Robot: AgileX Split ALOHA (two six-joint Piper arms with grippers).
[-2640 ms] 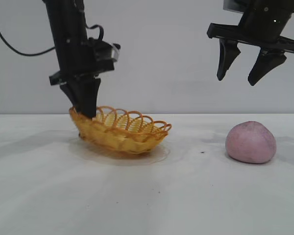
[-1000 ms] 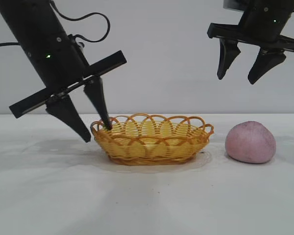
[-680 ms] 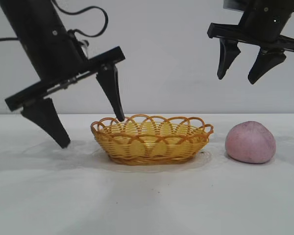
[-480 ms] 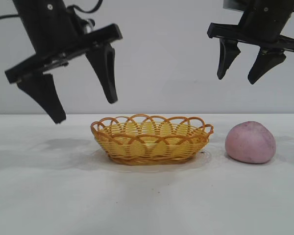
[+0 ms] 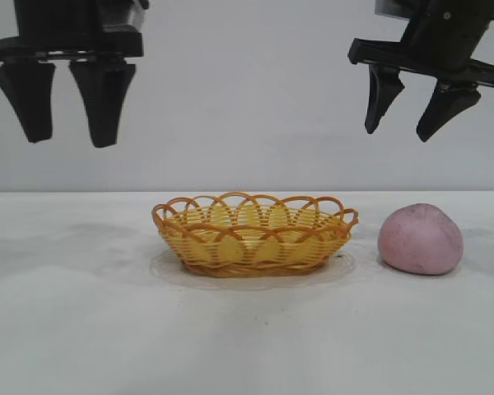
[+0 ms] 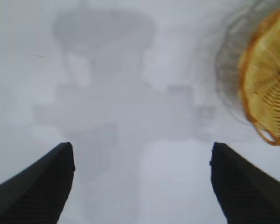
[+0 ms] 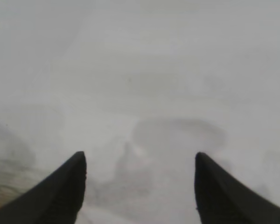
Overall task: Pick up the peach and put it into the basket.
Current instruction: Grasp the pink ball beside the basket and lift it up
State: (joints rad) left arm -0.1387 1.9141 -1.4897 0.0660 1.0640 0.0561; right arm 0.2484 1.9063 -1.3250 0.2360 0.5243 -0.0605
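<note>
Exterior view: the basket [image 5: 255, 234] stands flat on the white table [image 5: 107, 329], at about frame centre. The peach [image 5: 421, 239] sits on the table at the right, just beside the basket's right end but apart from it, w/ a small gap between them. The left gripper [image 5: 66, 136] hangs in the upper left of the frame, well above the table and to the left of the basket; its two fingers point straight down w/ a gap between them, nothing held. The right gripper [image 5: 403, 129] hangs in the upper right, above the peach in the frame, fingers spread and empty.

Left wrist view: the two dark fingertips [image 6: 42, 186] show at the lower left and lower right corners, far apart, only bare table [image 6: 130, 116] and the gripper's shadow between them. Part of the basket [image 6: 266, 93] shows at the right edge of the frame.

Right wrist view: both fingertips [image 7: 60, 191] at the lower corners, spread, w/ bare table [image 7: 140, 70] between them. The peach is not seen here.
</note>
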